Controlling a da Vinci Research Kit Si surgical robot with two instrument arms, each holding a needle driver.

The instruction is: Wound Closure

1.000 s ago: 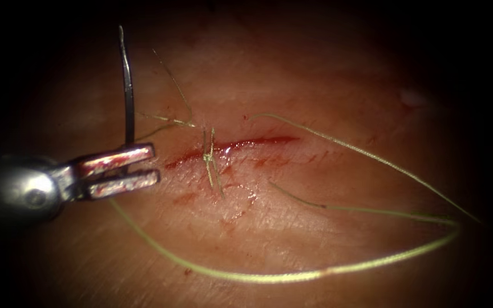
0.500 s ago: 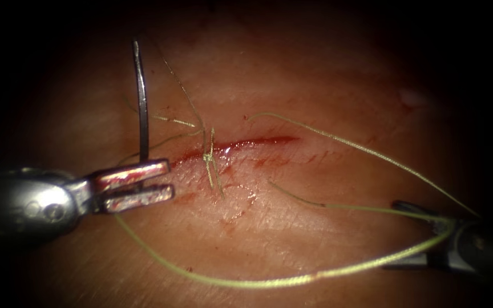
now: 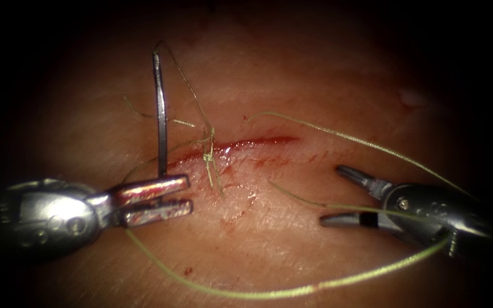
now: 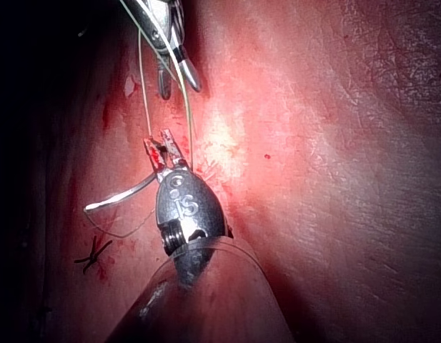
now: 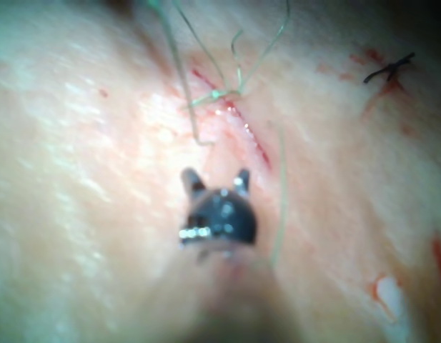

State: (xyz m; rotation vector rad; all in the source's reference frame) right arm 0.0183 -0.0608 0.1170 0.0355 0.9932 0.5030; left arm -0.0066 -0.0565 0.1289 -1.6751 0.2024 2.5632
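The cut (image 3: 246, 142) runs across the tissue (image 3: 292, 80) with red fluid along it and a tied stitch (image 3: 206, 157) near its left end. My left tool (image 3: 186, 197) sits just left of the cut, shut on the curved needle (image 3: 159, 114) near one end. The needle stands up from the left tool's jaws; it also shows as the needle (image 4: 113, 200) beside the left tool (image 4: 161, 146). My right tool (image 3: 331, 195) is on the right side below the cut, open, holding nothing. A strand of green thread (image 3: 349, 206) crosses between its jaws. The right tool (image 5: 216, 177) faces the stitch (image 5: 220, 93).
A long loop of thread (image 3: 258, 294) sweeps from under the left tool across the near tissue to the right tool. Another strand (image 3: 338, 136) arcs over the cut's right end. Short thread tails (image 3: 215, 177) hang from the stitch. A dark thread piece (image 4: 91, 254) lies on the tissue.
The left tool has carried the needle rightward to the cut's left end. The right tool has come in from the right with open jaws, over the thread.
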